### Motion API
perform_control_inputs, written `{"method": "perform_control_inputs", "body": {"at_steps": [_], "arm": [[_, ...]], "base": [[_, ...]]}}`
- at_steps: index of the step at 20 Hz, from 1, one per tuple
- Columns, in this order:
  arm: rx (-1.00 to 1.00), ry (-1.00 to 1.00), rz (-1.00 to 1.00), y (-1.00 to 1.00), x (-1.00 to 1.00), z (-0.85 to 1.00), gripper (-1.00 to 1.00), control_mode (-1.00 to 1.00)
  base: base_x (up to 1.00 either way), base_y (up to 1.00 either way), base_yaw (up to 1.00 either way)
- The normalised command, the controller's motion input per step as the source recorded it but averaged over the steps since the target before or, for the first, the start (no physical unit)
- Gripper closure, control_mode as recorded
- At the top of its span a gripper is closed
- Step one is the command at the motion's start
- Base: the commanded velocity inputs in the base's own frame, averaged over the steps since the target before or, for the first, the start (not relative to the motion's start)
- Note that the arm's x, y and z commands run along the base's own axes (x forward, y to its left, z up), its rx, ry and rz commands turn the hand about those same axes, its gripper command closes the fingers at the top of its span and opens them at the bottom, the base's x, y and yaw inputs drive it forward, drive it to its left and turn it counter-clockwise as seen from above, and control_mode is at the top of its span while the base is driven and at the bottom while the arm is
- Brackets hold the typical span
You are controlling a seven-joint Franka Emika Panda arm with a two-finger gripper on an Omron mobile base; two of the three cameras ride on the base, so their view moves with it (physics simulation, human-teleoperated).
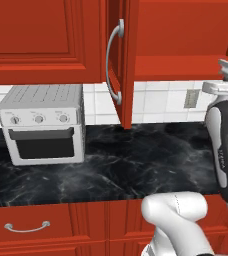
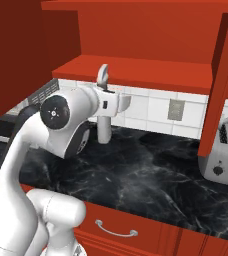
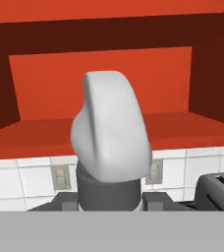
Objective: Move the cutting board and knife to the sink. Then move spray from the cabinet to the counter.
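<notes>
Below the cabinet shelf: my pincer is closed on the spray, jaws clamped around its body.
Spray position: upright, in front of the open cabinet, raised above the surface, nozzle head level with the shelf edge.
Cabinet door: swung open, left of the spray.
Toaster oven: on the surface, well left of the door.

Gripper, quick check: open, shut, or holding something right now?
Gripper: jaws shut on the spray, held in front of the open cabinet, above the counter.
</notes>
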Motion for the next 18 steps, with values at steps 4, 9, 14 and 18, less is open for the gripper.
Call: {"method": "perform_control_inputs", "body": {"at_steps": [4, 9, 14, 18], "arm": [[0.0, 0.0, 0.17, -0.01, 0.17, -0.49, 1.0, -1.0], [0.0, 0.01, 0.28, 0.0, 0.25, -0.45, 1.0, -1.0], [0.0, 0.03, 0.35, 0.0, 0.24, -0.48, 1.0, -1.0], [0.0, 0.13, 0.3, 0.06, 0.46, -0.43, 1.0, -1.0]], "base": [[0.0, 0.0, 0.0], [0.0, 0.0, 0.0], [0.0, 0.0, 0.0], [0.0, 0.0, 0.0]]}}
